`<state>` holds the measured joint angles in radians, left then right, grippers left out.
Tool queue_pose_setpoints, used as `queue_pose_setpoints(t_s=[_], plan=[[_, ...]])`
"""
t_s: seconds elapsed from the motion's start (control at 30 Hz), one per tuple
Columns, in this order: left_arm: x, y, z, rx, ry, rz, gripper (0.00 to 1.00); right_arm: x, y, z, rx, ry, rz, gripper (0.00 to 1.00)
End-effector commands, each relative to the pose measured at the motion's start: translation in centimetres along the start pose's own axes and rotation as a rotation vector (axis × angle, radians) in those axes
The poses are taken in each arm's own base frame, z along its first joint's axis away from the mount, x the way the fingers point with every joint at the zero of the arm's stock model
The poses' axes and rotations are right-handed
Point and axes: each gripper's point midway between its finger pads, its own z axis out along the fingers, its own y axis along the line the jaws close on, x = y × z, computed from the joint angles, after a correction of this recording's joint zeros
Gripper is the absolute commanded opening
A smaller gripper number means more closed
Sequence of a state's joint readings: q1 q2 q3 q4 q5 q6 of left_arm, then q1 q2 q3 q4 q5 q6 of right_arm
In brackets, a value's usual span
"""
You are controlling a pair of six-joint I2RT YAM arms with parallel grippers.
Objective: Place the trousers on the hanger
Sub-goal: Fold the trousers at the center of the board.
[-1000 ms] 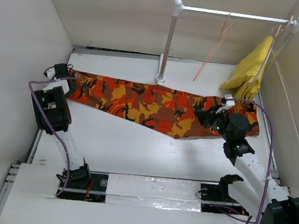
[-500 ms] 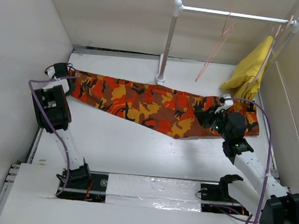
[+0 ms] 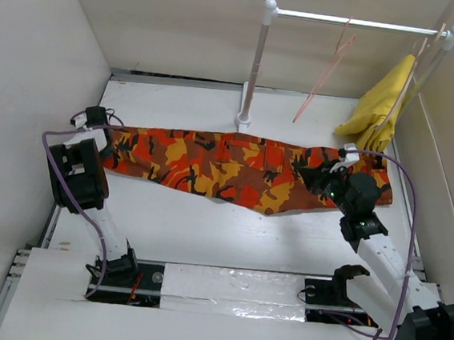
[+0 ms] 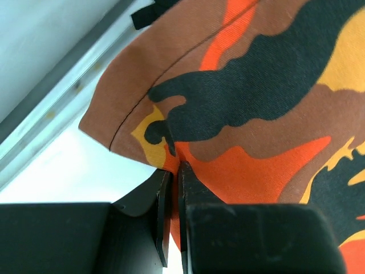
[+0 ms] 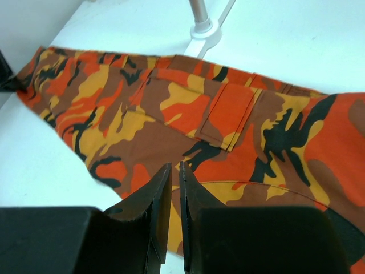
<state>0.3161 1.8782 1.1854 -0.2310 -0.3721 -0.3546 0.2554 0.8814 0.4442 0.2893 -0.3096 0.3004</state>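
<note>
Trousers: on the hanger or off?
Off. Trousers lie spread on the table, pinched by left claw; hanger hangs bare.

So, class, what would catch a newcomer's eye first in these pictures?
The trousers, in loud orange camouflage, lie stretched across the white table, one end pinched by the left gripper, the other beneath the right gripper. Behind them a thin pink hanger hangs bare on the rail, beside a yellow garment.

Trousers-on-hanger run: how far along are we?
Early. Done: left claw pinches the trousers at a hem, right claw is shut above the cloth. In hand: cloth lies stretched on the table. To do: the hanger hangs bare on the rail; lifting and draping remain.
</note>
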Motion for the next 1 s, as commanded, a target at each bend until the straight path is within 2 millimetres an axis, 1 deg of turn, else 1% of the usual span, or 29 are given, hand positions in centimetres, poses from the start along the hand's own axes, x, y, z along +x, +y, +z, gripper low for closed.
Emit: queue_pose_setpoints(t_s=[0.0,0.03,0.07,0.1,0.13,0.17,0.2,0.23,0.27,0.3,0.33,0.37,0.4,0.43,0.5,0.53,0.57,0.6,0.63,0.67,0.7,0.73,0.77,0.8,0.83,0.87,0.9,0.93,0.97], plan=[[3.4,3.0,-2.1,-0.054,0.095,0.09,0.0,-4.2,-0.5,-0.9,0.047,-0.119,-0.056,0.17],[3.6,3.3,-3.0,-0.046,0.091,0.081,0.0,-4.4,-0.8,-1.3,0.062,-0.113,-0.059,0.17],[5.6,4.1,-3.2,-0.052,0.128,0.096,0.0,-4.8,-1.0,-1.7,0.077,-0.124,-0.066,0.17],[6.0,5.1,-4.3,-0.066,0.146,0.028,0.0,-5.5,-2.0,-2.6,0.127,-0.144,-0.081,0.18],[5.5,5.0,-4.8,-0.041,0.14,-0.024,0.0,-5.8,-2.6,-3.1,0.162,-0.151,-0.086,0.21],[6.8,5.2,-5.5,-0.023,0.182,-0.014,0.0,-6.2,-3.3,-3.7,0.204,-0.161,-0.087,0.27],[6.7,5.7,-6.1,-0.017,0.182,-0.017,0.0,-6.5,-4.1,-4.4,0.25,-0.167,-0.086,0.33],[5.8,6.1,-7.2,-0.015,0.139,-0.03,0.0,-7.0,-5.6,-5.7,0.332,-0.184,-0.087,0.46],[5.8,6.5,-7.7,-0.021,0.127,-0.036,0.0,-7.1,-6.1,-6.3,0.364,-0.196,-0.082,0.53],[5.5,6.9,-8.1,-0.012,0.107,-0.058,0.0,-7.1,-6.6,-6.8,0.385,-0.208,-0.078,0.58],[5.0,6.9,-8.9,0.01,0.073,-0.077,0.0,-7.6,-6.6,-7.2,0.393,-0.24,-0.075,0.65],[4.7,7.8,-9.2,0.001,0.057,-0.119,0.0,-7.1,-7.4,-7.5,0.42,-0.246,-0.051,0.69],[4.8,8.3,-9.2,-0.02,0.062,-0.135,0.03,-6.7,-7.6,-7.5,0.422,-0.241,-0.049,0.7],[4.0,8.9,-9.8,-0.02,0.029,-0.161,0.21,-6.7,-8.2,-7.7,0.449,-0.248,-0.034,0.74],[2.4,8.9,-10.8,0.011,-0.024,-0.216,0.44,-6.2,-9.4,-7.9,0.491,-0.232,-0.011,0.78],[1.4,7.9,-12.1,0.089,-0.056,-0.239,0.57,-6.0,-9.7,-7.9,0.501,-0.225,0.001,0.79],[-0.2,6.9,-13.0,0.157,-0.104,-0.259,0.59,-5.7,-10.1,-7.9,0.511,-0.218,0.011,0.81],[-1.1,5.8,-14.2,0.225,-0.131,-0.266,0.6,-5.3,-10.5,-7.9,0.521,-0.211,0.022,0.81],[-1.9,4.2,-15.9,0.316,-0.163,-0.259,0.59,-5.4,-11.0,-8.0,0.536,-0.221,0.031,0.82],[-3.4,2.9,-17.7,0.37,-0.214,-0.251,0.58,-5.1,-11.3,-8.0,0.543,-0.219,0.039,0.85],[-3.7,1.6,-18.9,0.406,-0.237,-0.237,0.58,-4.7,-11.9,-8.0,0.565,-0.214,0.053,0.89],[-3.0,-1.4,-21.2,0.487,-0.25,-0.176,0.58,-4.4,-12.7,-8.3,0.605,-0.221,0.085,0.97],[-3.0,-3.3,-22.9,0.55,-0.273,-0.158,0.55,-3.9,-13.1,-8.3,0.618,-0.216,0.1,1.0],[-2.3,-5.0,-24.4,0.611,-0.279,-0.136,0.52,-3.5,-14.1,-8.7,0.667,-0.216,0.12,1.0],[-1.6,-6.6,-26.5,0.688,-0.29,-0.143,0.47,-3.0,-15.3,-9.3,0.72,-0.224,0.156,1.0],[0.8,-10.0,-29.4,0.826,-0.293,-0.091,0.43,-2.7,-15.9,-9.5,0.741,-0.225,0.171,1.0],[1.9,-11.4,-31.2,0.901,-0.294,-0.083,0.4,-2.3,-16.5,-9.8,0.762,-0.225,0.189,1.0],[3.1,-12.4,-33.3,0.979,-0.287,-0.099,0.31,-2.1,-18.0,-10.6,0.816,-0.24,0.227,1.0],[5.8,-14.5,-35.9,1.093,-0.28,-0.061,0.25,-1.6,-19.0,-11.2,0.856,-0.24,0.251,1.0]])
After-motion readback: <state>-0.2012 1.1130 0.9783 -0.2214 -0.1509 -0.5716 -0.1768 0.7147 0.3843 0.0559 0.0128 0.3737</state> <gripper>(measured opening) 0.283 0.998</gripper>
